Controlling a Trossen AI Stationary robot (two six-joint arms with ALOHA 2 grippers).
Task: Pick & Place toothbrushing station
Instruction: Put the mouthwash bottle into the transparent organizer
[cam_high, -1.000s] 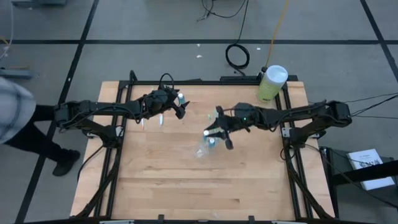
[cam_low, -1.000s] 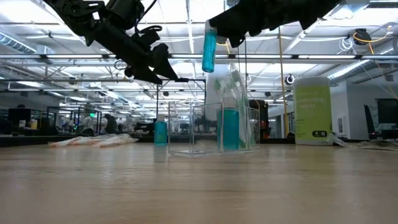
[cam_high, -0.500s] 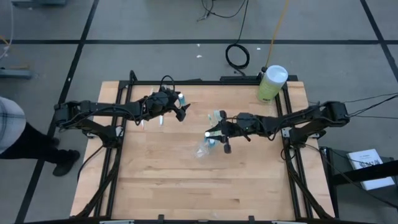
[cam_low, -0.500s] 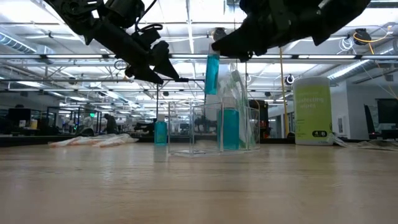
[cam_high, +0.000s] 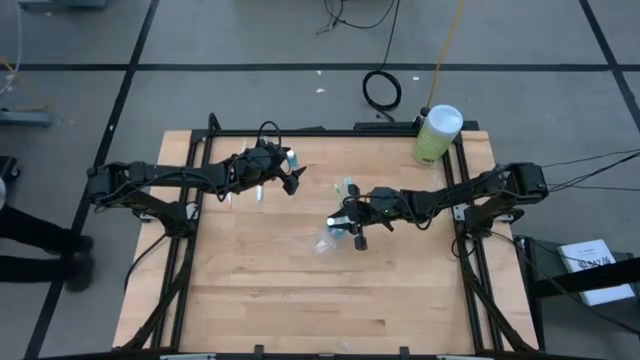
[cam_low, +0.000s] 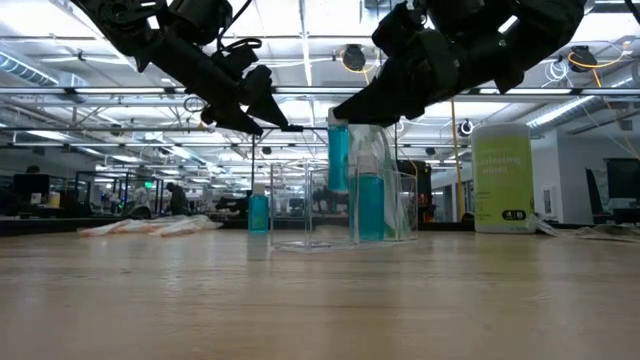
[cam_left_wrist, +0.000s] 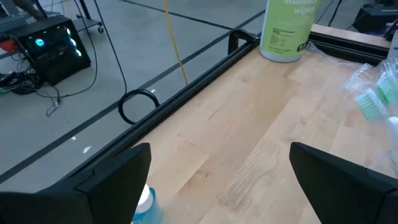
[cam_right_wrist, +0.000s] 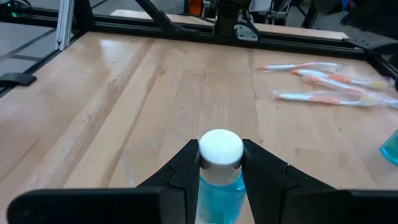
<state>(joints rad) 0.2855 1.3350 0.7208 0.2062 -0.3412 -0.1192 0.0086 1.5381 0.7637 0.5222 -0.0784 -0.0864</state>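
My right gripper (cam_high: 340, 222) is shut on a small tube with a blue body and a white cap (cam_low: 338, 155), which is upright and partly in the clear plastic holder (cam_low: 300, 215). The holder stands on the table and has another blue tube (cam_low: 370, 205) and a green-bristled toothbrush (cam_left_wrist: 373, 102) in it. My left gripper (cam_high: 297, 180) is open and empty, above the table left of the holder. A third blue tube (cam_low: 258, 213) stands on the table below it. Several toothbrushes (cam_right_wrist: 323, 81) lie flat at the far left. My right gripper pinches the tube's top, at the white cap and neck (cam_right_wrist: 220, 163), between its two fingers (cam_right_wrist: 186, 168). The fingers come slanting down from the table's right. The tube hangs upright, clear of the table, its lower end (cam_low: 338, 185) inside the holder, below its rim.
A big pale-green canister with a white lid (cam_high: 437, 135) stands at the table's far right corner. A black frame rail (cam_left_wrist: 186, 93) runs along the far edge. Bare wood (cam_high: 320, 300) fills the near half of the table.
My right gripper has gone down and a little toward the table's near edge with the tube. The tube has stayed upright and has dropped from well above the holder to below the holder's rim. My left gripper has kept still.
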